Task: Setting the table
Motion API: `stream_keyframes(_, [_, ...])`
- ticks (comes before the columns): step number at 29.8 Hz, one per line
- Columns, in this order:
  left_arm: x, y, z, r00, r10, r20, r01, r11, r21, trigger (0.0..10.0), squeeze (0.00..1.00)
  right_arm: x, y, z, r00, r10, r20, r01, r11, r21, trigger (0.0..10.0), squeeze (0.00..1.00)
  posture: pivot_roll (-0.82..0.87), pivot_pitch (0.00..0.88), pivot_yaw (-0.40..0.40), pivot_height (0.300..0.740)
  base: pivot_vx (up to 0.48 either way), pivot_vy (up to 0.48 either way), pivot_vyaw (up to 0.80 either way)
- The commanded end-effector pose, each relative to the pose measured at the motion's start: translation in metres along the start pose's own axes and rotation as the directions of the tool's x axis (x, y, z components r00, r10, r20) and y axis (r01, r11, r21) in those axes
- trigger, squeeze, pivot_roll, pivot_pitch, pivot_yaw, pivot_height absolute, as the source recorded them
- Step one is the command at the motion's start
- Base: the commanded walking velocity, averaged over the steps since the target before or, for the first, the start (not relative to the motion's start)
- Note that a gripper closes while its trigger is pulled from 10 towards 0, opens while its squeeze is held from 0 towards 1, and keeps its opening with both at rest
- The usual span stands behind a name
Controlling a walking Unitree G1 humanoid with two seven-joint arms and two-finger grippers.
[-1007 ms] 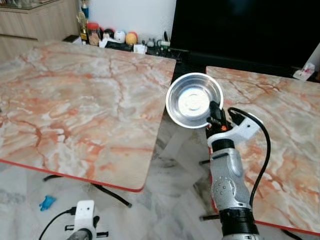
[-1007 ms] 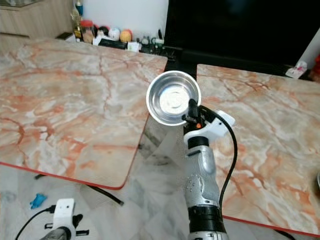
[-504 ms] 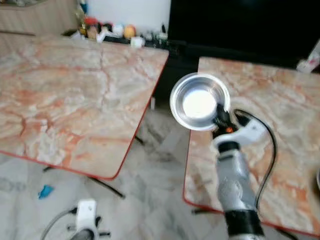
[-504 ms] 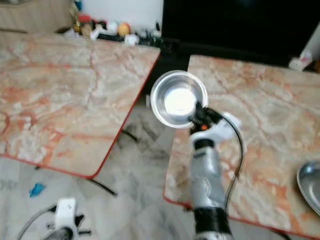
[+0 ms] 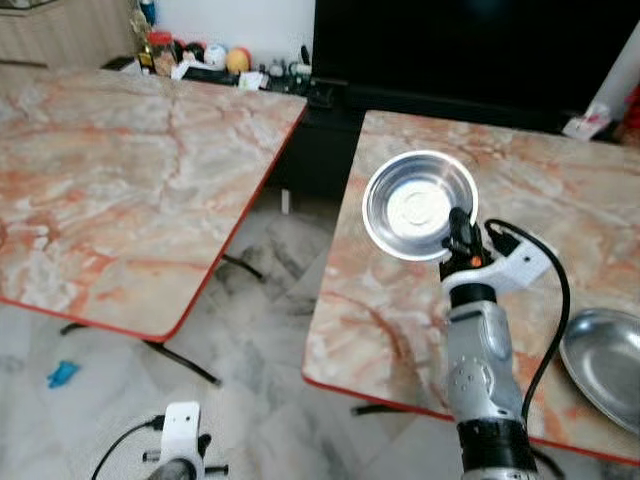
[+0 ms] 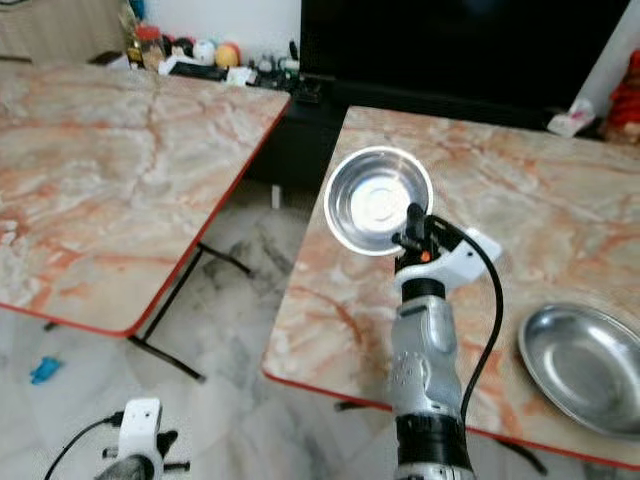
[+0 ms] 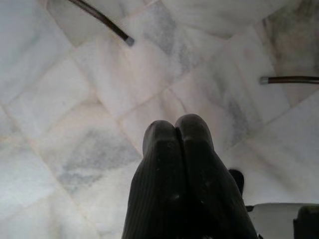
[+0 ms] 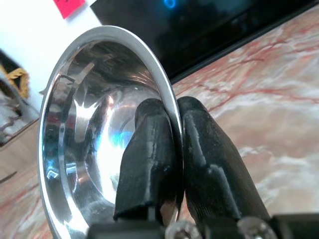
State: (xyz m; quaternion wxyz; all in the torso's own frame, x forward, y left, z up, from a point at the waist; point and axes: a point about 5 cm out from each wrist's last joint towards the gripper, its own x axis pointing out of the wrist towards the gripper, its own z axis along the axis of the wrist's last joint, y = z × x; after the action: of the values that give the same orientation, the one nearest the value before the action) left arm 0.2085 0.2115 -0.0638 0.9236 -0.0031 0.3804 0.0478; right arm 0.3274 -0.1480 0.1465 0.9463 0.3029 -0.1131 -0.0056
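Note:
A shiny steel bowl [image 5: 418, 204] is held tilted in the air over the near left part of the right marble table [image 5: 420, 300], its hollow turned toward me. My right gripper [image 5: 460, 228] is shut on its rim; the right wrist view shows one black finger [image 8: 149, 149] inside the steel bowl [image 8: 84, 139] and one outside. A steel plate [image 6: 585, 368] lies on the right table near its front right edge. My left gripper [image 7: 177, 130] hangs low over the floor, shut and holding nothing.
A second marble table [image 5: 120, 180] stands to the left, with a gap of tiled floor [image 5: 260, 300] between the two. A dark TV screen [image 5: 460, 45] and a shelf with small items [image 5: 215, 65] are behind. A blue scrap [image 5: 62, 373] lies on the floor.
The camera has turned right, so more of the right table and the steel plate have come into view. The bowl, formerly over the gap, now hangs over the right table.

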Motion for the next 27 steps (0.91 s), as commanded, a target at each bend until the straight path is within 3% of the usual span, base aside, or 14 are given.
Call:
stream_keyframes(1, [-0.001,0.001,-0.004,1.0,0.004,-0.016,-0.004,1.0,-0.001,10.0,0.0,0.004,0.005,0.003,1.0,0.018,0.005,-0.018,1.0,-0.004,10.0,0.0,0.09,0.032,-0.076,0.74,0.0,-0.255,0.0])
stream_keyframes(7, [0.0,0.0,-0.003,1.0,0.005,-0.015,-0.005,1.0,-0.003,10.0,0.0,0.005,0.005,0.003,1.0,0.022,0.005,-0.022,1.0,-0.008,10.0,0.0,0.09,0.025,-0.078,0.74,0.0,-0.256,-0.53])
stream_keyframes(19, [0.0,-0.001,-0.003,1.0,0.002,-0.015,-0.002,1.0,0.001,10.0,0.0,0.004,0.004,0.005,1.0,0.014,0.015,-0.014,1.0,-0.016,10.0,0.0,0.09,0.015,-0.078,0.74,0.0,-0.237,0.0])
stream_keyframes(27, [-0.001,0.002,-0.004,1.0,0.01,-0.023,-0.01,1.0,-0.003,10.0,0.0,0.0,-0.017,0.022,0.99,-0.117,0.075,0.121,0.991,-0.053,10.0,0.0,0.08,0.029,-0.074,0.74,0.0,0.0,0.0])
